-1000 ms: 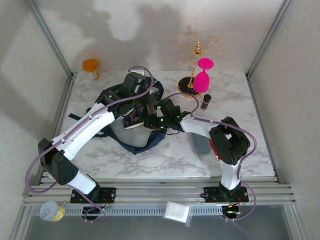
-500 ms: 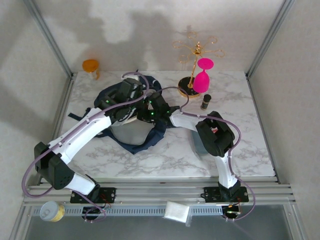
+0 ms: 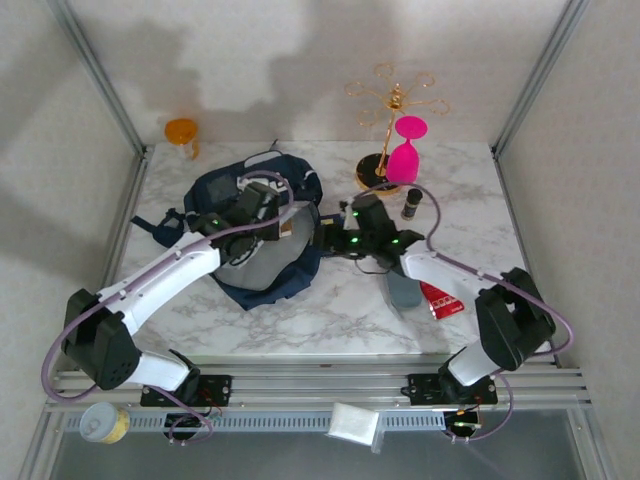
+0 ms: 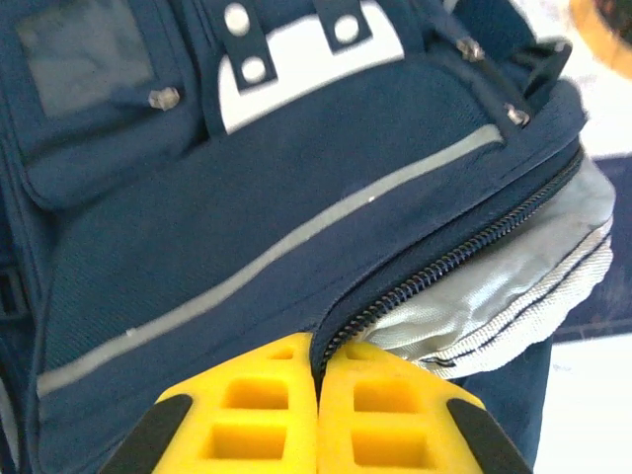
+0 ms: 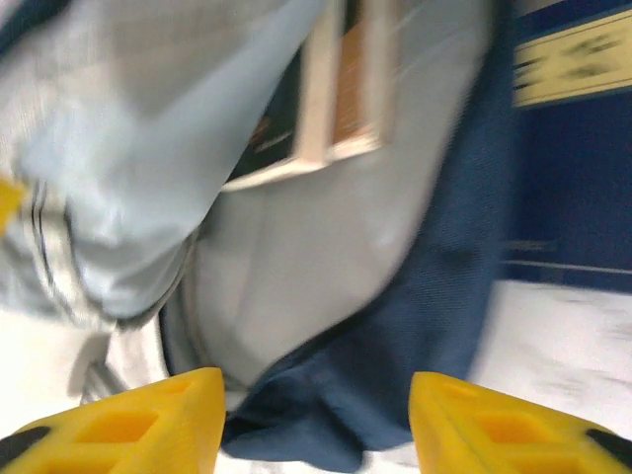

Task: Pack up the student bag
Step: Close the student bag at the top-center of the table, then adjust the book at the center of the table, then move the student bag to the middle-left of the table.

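Marble-patterned counter (image 3: 340,310) carries everything, and the biggest item on it is the student bag (image 3: 235,190). The navy backpack lies on the left half of the counter, its mouth turned to the right and its pale grey lining showing. In the left wrist view the bag (image 4: 247,197) shows a grey stripe, white patches with studs, and an unzipped zipper with the lining bulging out below it. A book (image 5: 336,89) sits inside the lining, seen in the right wrist view, with the bag's navy fabric (image 5: 454,296) below it.

Both arms reach in over the bag from the near edge. The left end effector (image 3: 262,205) is over the middle of the bag. Its yellow fingers (image 4: 318,415) are pressed together, pinching the bag's edge where the zipper runs in between them. The right end effector (image 3: 325,238) is at the bag's open mouth. Its yellow fingers (image 5: 316,415) stand well apart and grip nothing, with the navy rim of the bag lying beyond the gap.

At the far right stands a gold wire stand (image 3: 392,110) with a pink wine glass (image 3: 404,155) upside down against it. A grey flat item (image 3: 403,290) and a red packet (image 3: 440,298) lie beside the right arm. An orange cup (image 3: 182,133) sits at the far left corner. A small dark bottle (image 3: 411,204) stands near the stand's base.
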Robot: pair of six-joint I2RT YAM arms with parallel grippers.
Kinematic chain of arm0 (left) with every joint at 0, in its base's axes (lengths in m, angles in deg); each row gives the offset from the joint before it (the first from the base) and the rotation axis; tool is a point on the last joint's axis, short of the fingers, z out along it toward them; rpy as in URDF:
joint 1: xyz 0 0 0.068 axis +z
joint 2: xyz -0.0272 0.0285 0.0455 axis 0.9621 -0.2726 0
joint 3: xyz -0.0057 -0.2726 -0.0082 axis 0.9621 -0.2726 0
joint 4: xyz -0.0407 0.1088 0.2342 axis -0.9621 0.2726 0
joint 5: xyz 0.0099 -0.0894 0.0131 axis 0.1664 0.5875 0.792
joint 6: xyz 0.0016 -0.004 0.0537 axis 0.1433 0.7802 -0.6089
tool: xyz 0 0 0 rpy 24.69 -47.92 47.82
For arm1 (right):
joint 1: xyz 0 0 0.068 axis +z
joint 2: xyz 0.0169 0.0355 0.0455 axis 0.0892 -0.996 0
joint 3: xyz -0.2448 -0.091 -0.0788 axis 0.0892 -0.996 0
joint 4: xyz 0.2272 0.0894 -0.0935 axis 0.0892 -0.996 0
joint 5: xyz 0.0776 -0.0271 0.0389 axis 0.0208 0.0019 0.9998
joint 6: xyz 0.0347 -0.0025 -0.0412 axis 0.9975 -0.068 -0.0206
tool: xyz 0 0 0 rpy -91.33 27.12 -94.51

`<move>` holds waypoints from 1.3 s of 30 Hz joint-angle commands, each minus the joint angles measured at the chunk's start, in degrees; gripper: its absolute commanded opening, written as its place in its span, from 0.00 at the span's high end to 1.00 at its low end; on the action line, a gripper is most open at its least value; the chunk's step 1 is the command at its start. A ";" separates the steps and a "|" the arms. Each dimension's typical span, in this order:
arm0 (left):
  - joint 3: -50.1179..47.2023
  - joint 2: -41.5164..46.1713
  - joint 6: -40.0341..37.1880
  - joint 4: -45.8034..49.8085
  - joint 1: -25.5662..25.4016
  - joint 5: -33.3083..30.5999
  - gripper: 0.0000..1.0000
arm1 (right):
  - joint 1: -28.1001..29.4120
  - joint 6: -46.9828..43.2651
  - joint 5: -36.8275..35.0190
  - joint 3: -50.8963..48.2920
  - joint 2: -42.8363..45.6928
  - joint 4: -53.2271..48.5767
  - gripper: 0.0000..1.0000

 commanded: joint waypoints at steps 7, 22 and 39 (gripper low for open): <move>-1.97 3.47 15.02 -8.57 -10.82 5.15 0.55 | -9.48 -4.95 -6.84 -0.08 -5.78 -9.37 0.30; 1.23 -19.24 27.71 -30.17 -11.11 12.96 0.67 | -13.02 -6.44 -6.68 8.47 -17.74 -5.71 0.41; 5.70 -35.68 25.64 -22.59 -8.28 5.10 1.00 | -13.07 -9.44 -1.77 15.10 -26.79 -6.16 0.43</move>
